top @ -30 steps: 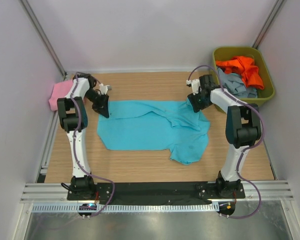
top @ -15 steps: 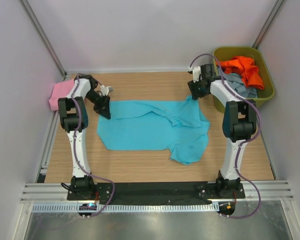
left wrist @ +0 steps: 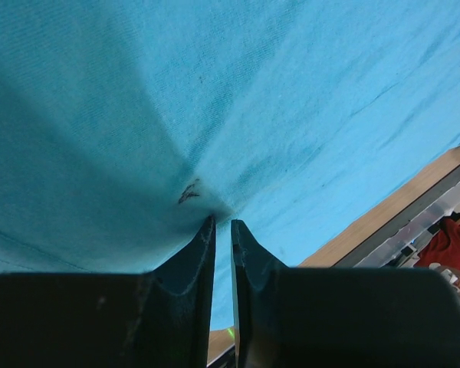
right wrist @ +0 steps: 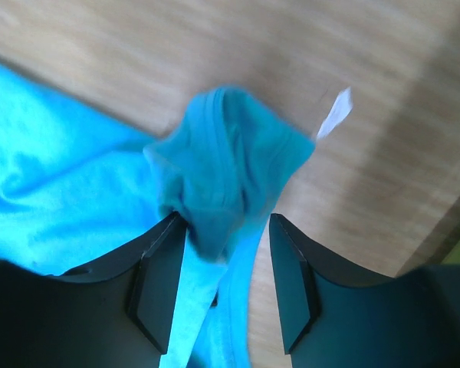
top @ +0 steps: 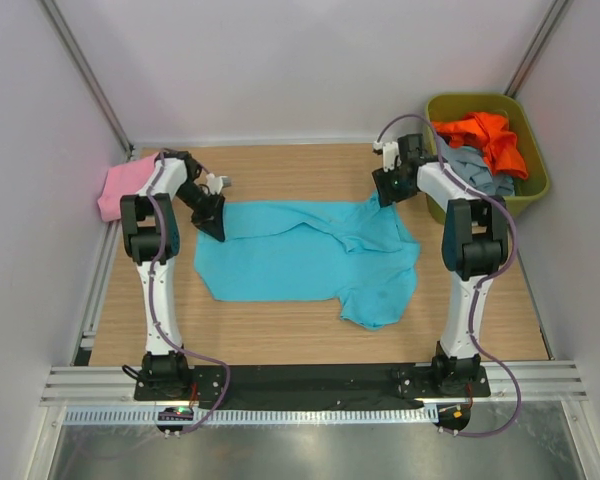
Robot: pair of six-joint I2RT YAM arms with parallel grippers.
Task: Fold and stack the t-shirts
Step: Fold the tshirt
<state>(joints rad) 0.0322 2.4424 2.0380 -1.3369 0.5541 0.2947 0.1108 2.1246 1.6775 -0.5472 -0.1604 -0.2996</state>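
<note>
Right end effector (top: 385,189) moved back over wooden table (top: 280,335).

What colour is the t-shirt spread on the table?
Turquoise t-shirt; the top external view shows it best.

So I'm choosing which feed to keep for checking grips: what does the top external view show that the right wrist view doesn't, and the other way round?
Only the top external view shows the pink t-shirt by the left wall, the orange t-shirt and grey-blue t-shirt in the olive bin, and the left gripper at the cloth's far-left corner. Only the right wrist view shows the white label and the bunched collar between the right gripper's open fingers. Both show the turquoise t-shirt on the wooden table.
</note>
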